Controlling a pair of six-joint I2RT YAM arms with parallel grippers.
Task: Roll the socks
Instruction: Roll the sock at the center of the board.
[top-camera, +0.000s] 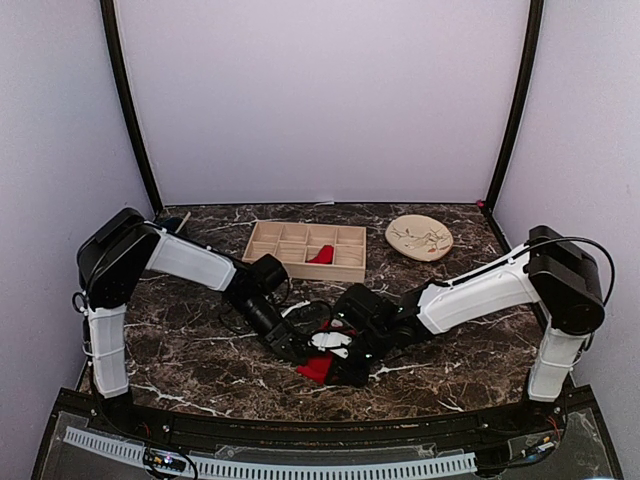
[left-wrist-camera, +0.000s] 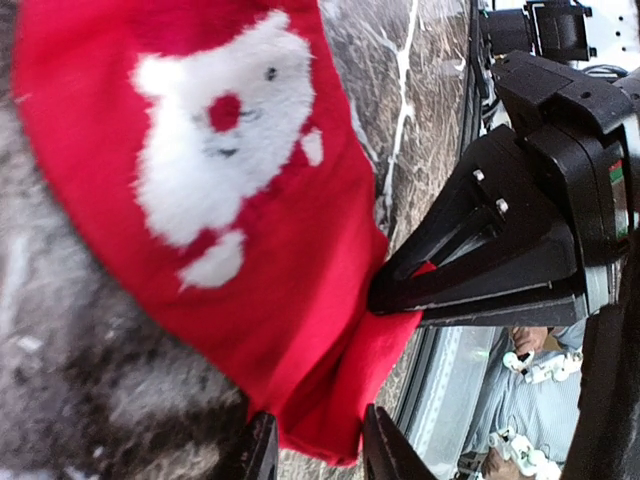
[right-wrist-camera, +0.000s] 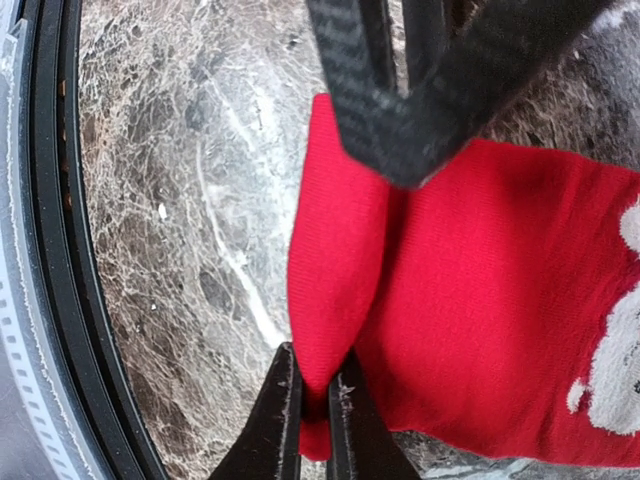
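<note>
Sock with the white patch (top-camera: 316, 369), which way's it lying?

> Lower centre of the top view, long axis roughly up-down, red end toward the bottom edge, close to the table's (top-camera: 200, 350) near rim. Right gripper (right-wrist-camera: 313, 400) is clamped tight on a fold. Left gripper (left-wrist-camera: 318, 445) is part-open around the hem. Bare marble on both sides. Tray (top-camera: 262, 250) with the other sock (top-camera: 321, 255) is well apart, upper centre.

Your left arm (top-camera: 190, 262) and right arm (top-camera: 480, 292) wear white shells between bulky black joints. Thin black cables (top-camera: 235, 318) loop beside the left wrist. The right gripper (left-wrist-camera: 385, 293) has a black angular housing, two silver screws (left-wrist-camera: 478, 175), a green-and-red sticker (left-wrist-camera: 615, 180) and tapered matte fingers (left-wrist-camera: 470, 297).
</note>
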